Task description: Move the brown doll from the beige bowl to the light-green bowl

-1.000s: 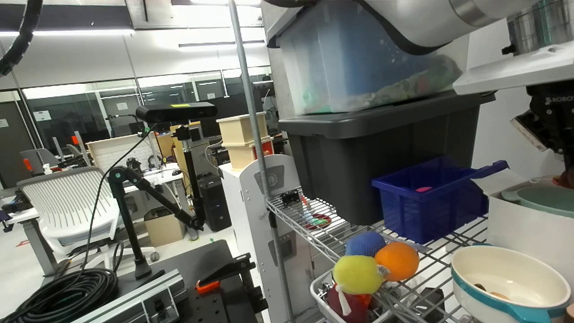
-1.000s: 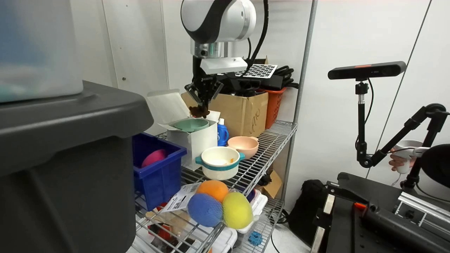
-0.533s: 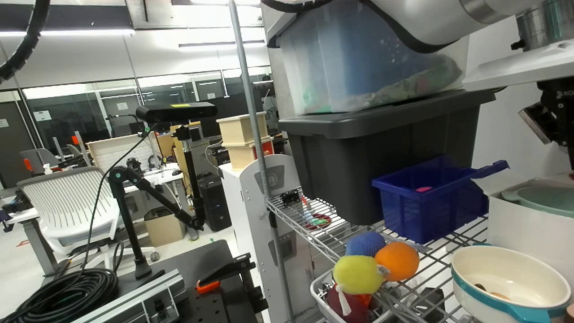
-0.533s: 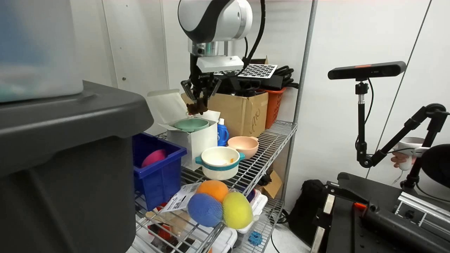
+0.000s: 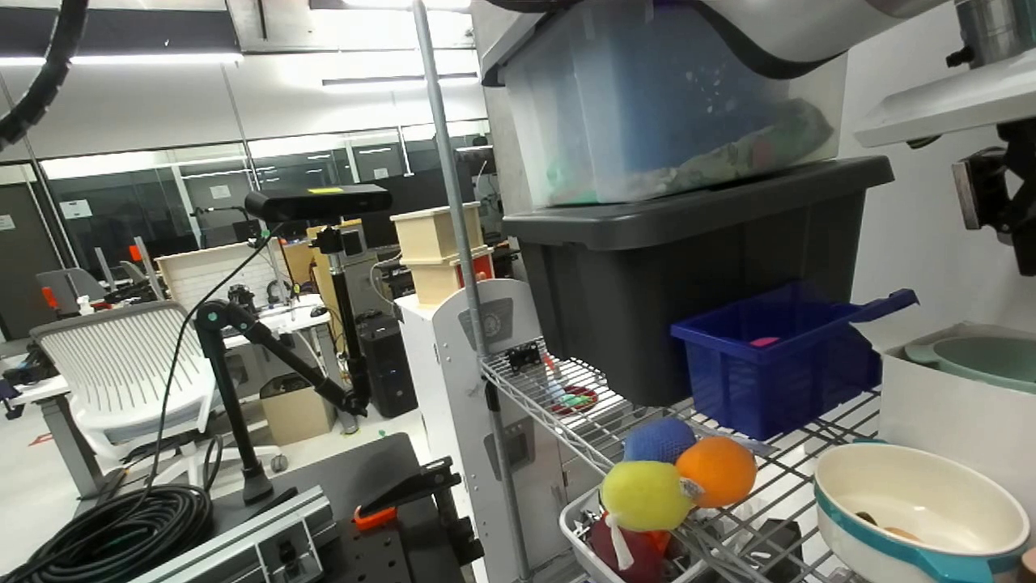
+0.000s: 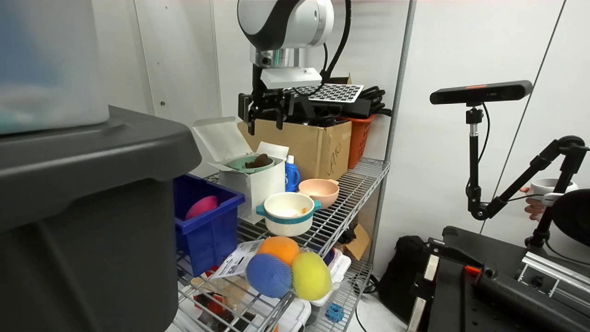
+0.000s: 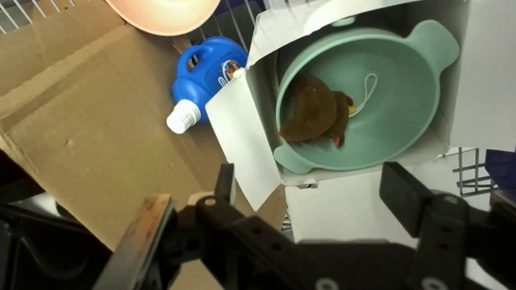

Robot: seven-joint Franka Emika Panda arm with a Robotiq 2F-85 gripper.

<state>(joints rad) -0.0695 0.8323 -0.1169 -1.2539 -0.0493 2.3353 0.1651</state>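
Observation:
The brown doll (image 7: 312, 108) lies inside the light-green bowl (image 7: 391, 121), against its wall, with a thin white loop trailing over the bottom. That bowl sits in an open white box. Clear above it in an exterior view, my gripper (image 6: 265, 123) stands open with nothing between its fingers. The wrist view shows the same wide gap at the gripper (image 7: 310, 181), over a box flap. The beige bowl (image 6: 288, 227), with teal handles, stands on the rack in front of the box; a few small bits lie in it.
Around the bowl rise the white box's flaps (image 7: 244, 137). A blue bottle (image 7: 207, 76), a cardboard box (image 6: 318, 147) and a peach bowl (image 6: 319, 188) are close by. A blue bin (image 6: 209, 240) and a big dark tote (image 5: 688, 300) flank the other side.
Half a second ago the doll hung from my shut gripper over the light-green bowl. Now the jaws are apart, the doll rests in that bowl, and the gripper is slightly higher.

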